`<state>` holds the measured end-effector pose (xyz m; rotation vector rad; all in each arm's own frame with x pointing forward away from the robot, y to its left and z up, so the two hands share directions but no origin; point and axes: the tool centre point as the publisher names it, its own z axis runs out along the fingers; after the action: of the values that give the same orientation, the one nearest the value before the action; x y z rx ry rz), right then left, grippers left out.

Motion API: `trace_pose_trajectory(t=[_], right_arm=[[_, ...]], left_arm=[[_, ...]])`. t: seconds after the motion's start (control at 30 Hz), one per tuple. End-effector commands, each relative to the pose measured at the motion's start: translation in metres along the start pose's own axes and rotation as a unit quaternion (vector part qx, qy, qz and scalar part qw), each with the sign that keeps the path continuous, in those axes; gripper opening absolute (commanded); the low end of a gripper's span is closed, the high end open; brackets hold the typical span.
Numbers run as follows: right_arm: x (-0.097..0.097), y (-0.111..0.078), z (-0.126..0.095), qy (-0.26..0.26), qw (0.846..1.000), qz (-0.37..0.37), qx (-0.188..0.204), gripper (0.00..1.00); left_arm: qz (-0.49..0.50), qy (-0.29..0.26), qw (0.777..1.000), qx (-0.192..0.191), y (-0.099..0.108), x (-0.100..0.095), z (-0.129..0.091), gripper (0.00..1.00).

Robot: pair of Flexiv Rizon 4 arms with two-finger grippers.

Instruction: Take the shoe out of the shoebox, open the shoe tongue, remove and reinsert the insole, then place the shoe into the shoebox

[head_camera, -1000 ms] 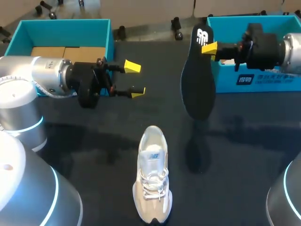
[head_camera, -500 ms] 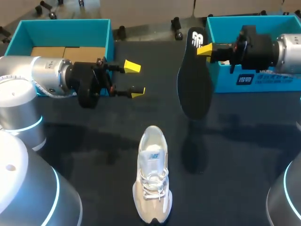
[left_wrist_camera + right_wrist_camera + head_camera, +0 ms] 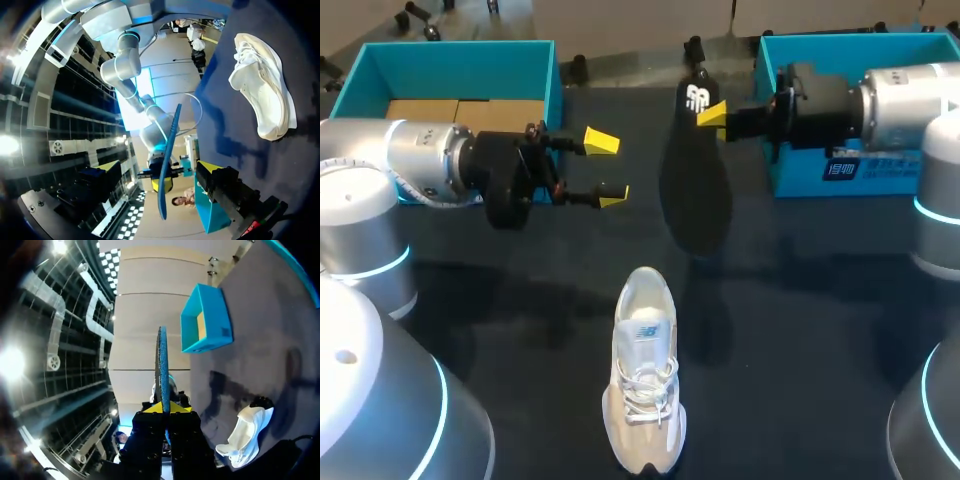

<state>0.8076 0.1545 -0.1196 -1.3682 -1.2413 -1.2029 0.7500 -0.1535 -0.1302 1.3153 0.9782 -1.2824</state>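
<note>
Right pincer (image 3: 712,113), clamped on the black insole (image 3: 695,190) at its heel, holds it level just beyond the white sneaker (image 3: 643,370) lying lengthwise on the surface (image 3: 800,300), toe nearest; left pincer (image 3: 608,168) hovers wide open, empty.

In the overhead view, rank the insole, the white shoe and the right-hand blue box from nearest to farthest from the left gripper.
1. The insole, held by the right gripper, just to the right of the left gripper.
2. The white shoe, on the table nearer the front edge.
3. The right-hand blue box, at the table's far right.
</note>
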Motion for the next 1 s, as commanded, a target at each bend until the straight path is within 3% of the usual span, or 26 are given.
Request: trace_pose_trajectory(t=[0.03, 0.23, 0.93, 1.0], right_arm=[[-0.002, 0.004, 0.010, -0.003, 1.000, 0.010, -0.008, 0.00], [-0.002, 0.004, 0.010, -0.003, 1.000, 0.010, -0.008, 0.00], [-0.009, 0.004, 0.018, 0.002, 0.999, 0.052, -0.012, 0.00], [-0.009, 0.004, 0.018, 0.002, 0.999, 0.052, -0.012, 0.00]], left_arm=[[0.001, -0.001, 1.000, -0.001, 0.000, 0.001, 0.001, 1.00], [0.001, -0.001, 1.000, -0.001, 0.000, 0.001, 0.001, 1.00], [0.017, 0.005, 1.000, -0.018, 0.025, 0.014, 0.042, 1.00], [0.017, 0.007, 1.000, -0.017, 0.026, 0.014, 0.044, 0.82]])
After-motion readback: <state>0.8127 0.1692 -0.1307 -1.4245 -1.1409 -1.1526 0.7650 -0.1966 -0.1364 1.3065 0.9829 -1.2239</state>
